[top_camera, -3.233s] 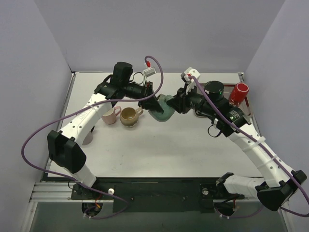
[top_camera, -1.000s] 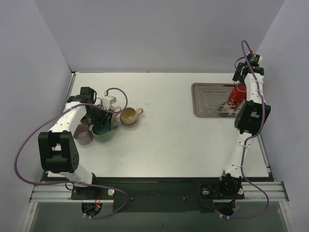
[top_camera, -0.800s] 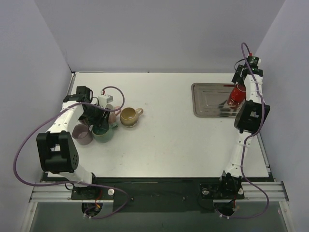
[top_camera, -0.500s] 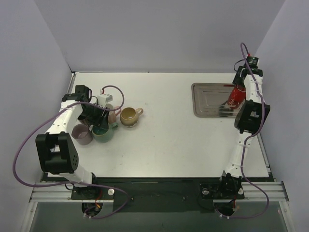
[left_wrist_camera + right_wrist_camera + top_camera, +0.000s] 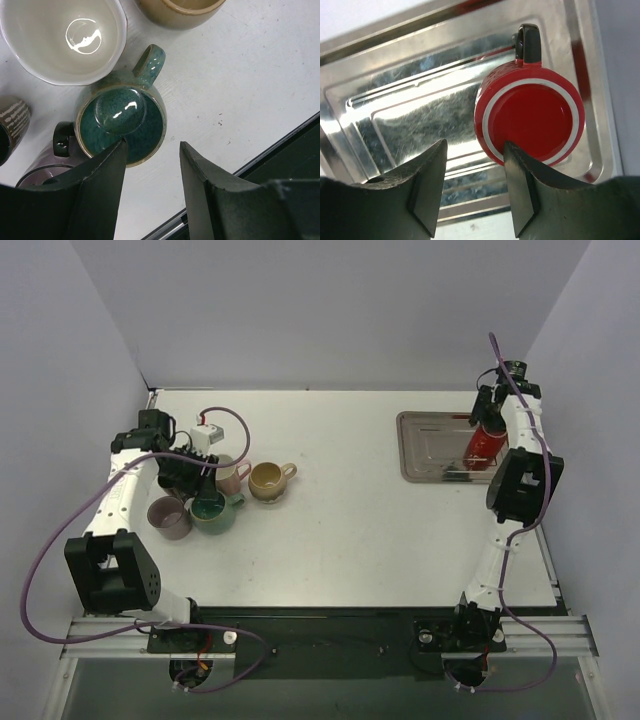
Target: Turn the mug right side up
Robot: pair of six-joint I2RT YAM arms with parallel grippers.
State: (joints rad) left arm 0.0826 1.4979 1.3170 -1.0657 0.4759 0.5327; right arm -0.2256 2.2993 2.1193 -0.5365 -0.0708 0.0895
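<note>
A red mug (image 5: 529, 120) with a black handle lies on its side in the metal tray (image 5: 395, 115). Its flat red face with a white ring is turned toward the camera. It shows at the tray's right end in the top view (image 5: 484, 443). My right gripper (image 5: 474, 145) is part shut above it, its right finger pressing on the mug's near edge. My left gripper (image 5: 152, 145) is open and empty just above a green mug (image 5: 122, 125), which stands mouth up on the table (image 5: 210, 510).
Around the green mug stand a white-lined pink mug (image 5: 230, 477), a tan mug (image 5: 268, 480) and a purple mug (image 5: 168, 517). A dark mug (image 5: 10, 127) is at the left edge of the left wrist view. The tray (image 5: 425, 445) lies at the back right by the wall.
The green mug, held mid-table by both grippers 3.2 s ago, now stands among the left mugs. The left gripper has let go and is lower. The right gripper has moved over the red mug.
</note>
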